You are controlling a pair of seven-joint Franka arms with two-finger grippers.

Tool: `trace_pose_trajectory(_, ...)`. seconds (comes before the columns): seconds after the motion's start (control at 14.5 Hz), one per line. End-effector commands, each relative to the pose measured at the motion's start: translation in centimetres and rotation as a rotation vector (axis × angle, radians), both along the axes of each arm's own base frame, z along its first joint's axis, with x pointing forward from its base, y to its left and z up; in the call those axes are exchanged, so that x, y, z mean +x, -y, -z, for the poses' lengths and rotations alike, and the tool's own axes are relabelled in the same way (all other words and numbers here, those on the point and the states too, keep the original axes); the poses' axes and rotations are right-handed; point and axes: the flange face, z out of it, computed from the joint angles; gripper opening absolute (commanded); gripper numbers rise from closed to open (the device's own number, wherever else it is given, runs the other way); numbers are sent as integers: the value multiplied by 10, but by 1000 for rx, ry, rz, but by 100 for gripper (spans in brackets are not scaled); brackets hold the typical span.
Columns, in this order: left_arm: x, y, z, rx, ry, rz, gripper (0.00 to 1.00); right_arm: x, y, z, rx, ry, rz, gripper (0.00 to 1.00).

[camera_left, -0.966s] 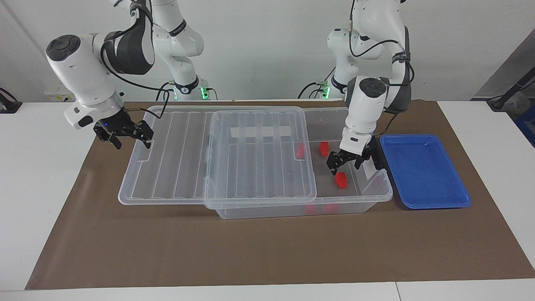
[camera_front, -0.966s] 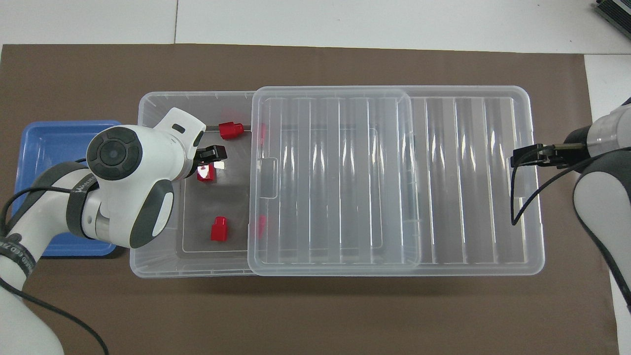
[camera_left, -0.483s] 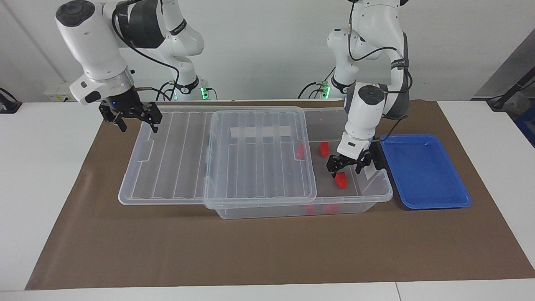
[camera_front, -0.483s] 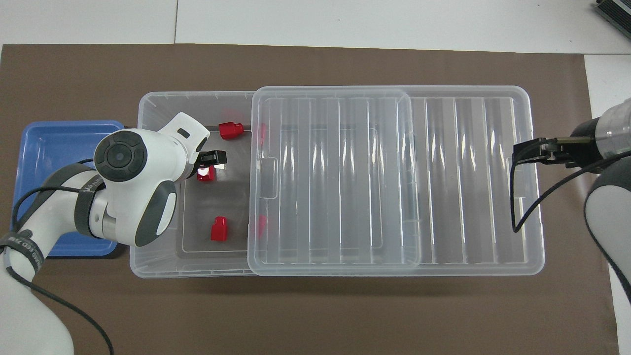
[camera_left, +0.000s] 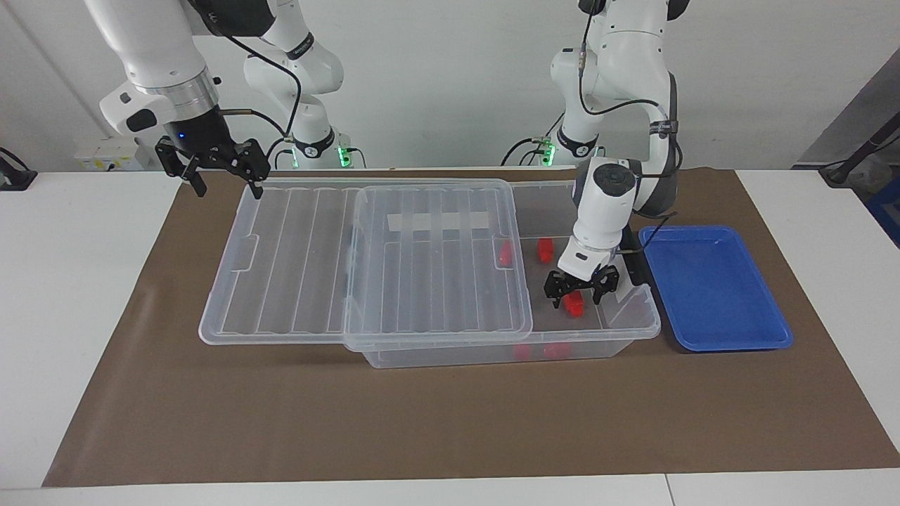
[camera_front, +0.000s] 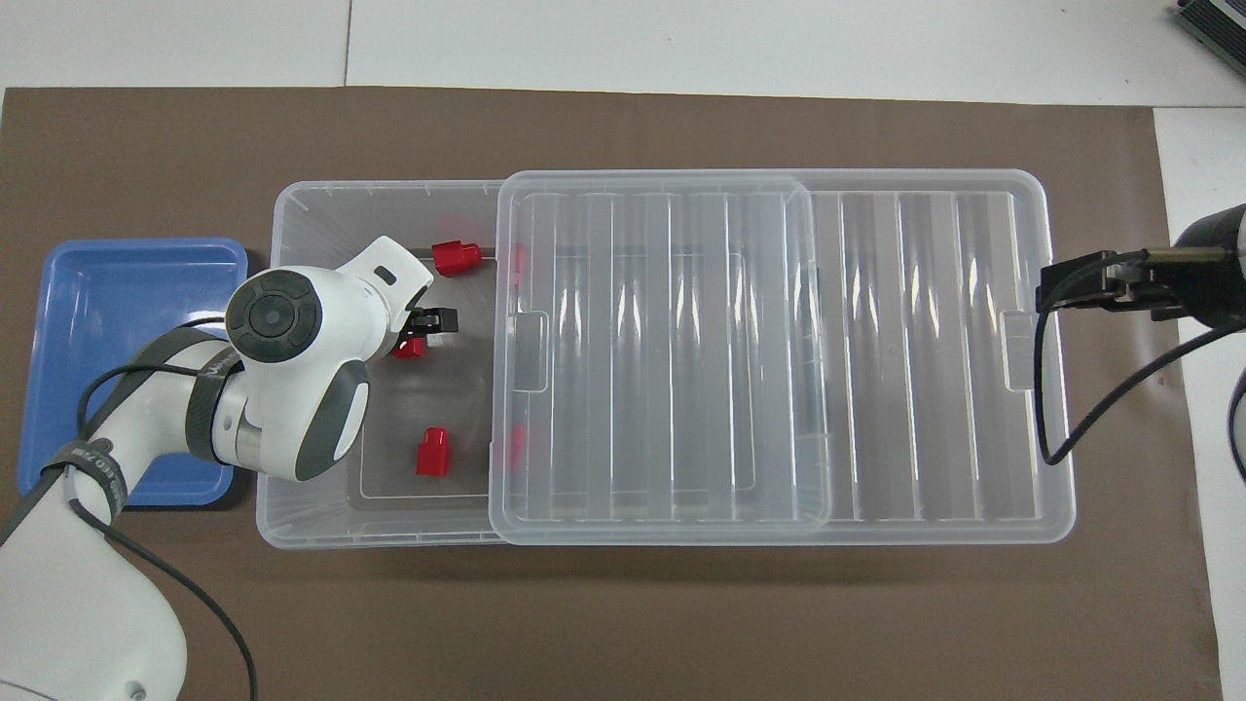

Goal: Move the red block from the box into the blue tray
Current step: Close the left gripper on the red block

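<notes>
- Inside the box (camera_left: 636, 325), at its uncovered end beside the blue tray (camera_left: 714, 288), the red block (camera_left: 575, 303) sits on the clear floor; no writing can be read anywhere.
- The left tool (camera_left: 581, 292) reaches down into the box, fingers spread either side of that block, not yet pinching it.
- Two more red blocks (camera_front: 432, 453) lie loose nearby; the ribbed lid (camera_left: 365, 260) is slid toward the right arm's end.
- The right tool (camera_left: 214, 169) waits raised beside the lid's right edge, fingers spread, empty.
- Brown mat (camera_left: 422, 422) covers the white worktop (camera_left: 70, 281).
</notes>
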Motion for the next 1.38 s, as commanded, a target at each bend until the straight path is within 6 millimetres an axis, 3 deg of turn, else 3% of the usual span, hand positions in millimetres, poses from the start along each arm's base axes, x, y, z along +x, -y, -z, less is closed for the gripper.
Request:
trace_pose_trajectory(0.0, 0, -2, -1, 16, 17, 40, 100, -12, -3, -4, -18, -57, 18, 100)
trace_pose_trajectory(0.62, 5, -7, 10, 21, 36, 80, 100, -13, 14, -3, -1, -77, 42, 100)
trace_pose_trajectory(0.9, 5, -7, 10, 22, 36, 84, 100, -14, 12, -3, -5, -80, 41, 100)
trace_pose_trajectory(1.17, 5, -7, 10, 22, 36, 83, 94, -16, 16, -1, -3, -85, 47, 100)
trace_pose_trajectory(1.31, 5, -7, 10, 22, 36, 84, 84, -16, 16, 0, -2, -85, 47, 100)
